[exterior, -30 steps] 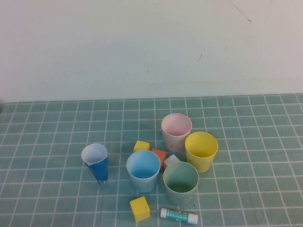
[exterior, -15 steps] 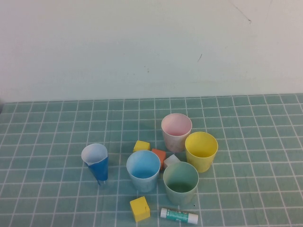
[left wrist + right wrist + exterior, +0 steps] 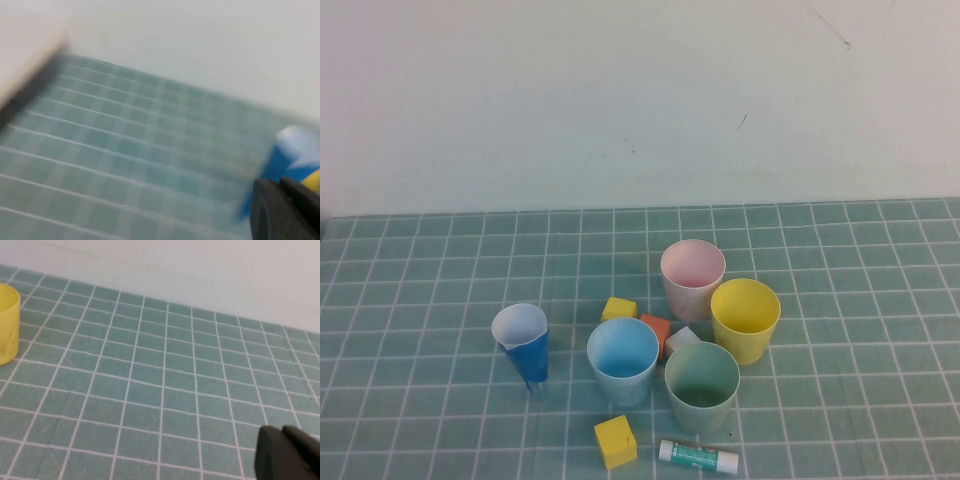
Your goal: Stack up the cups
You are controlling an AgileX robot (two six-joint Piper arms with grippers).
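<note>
Four pastel cups stand upright and apart in a cluster on the green grid mat in the high view: light blue [image 3: 622, 360], pink [image 3: 692, 275], yellow [image 3: 745, 318] and pale green [image 3: 701, 385]. Neither arm shows in the high view. My left gripper [image 3: 281, 210] is shut and empty, high over the mat, with the dark-blue cone cup [image 3: 287, 150] blurred just beyond it. My right gripper [image 3: 286, 455] is shut and empty over bare mat, far from the yellow cup [image 3: 7, 322].
A dark-blue cone cup [image 3: 523, 342] stands left of the cluster. Two yellow cubes [image 3: 618, 308] [image 3: 615, 441], an orange cube [image 3: 656, 330] and a white cube [image 3: 682, 339] lie among the cups. A glue stick [image 3: 698, 456] lies by the front edge.
</note>
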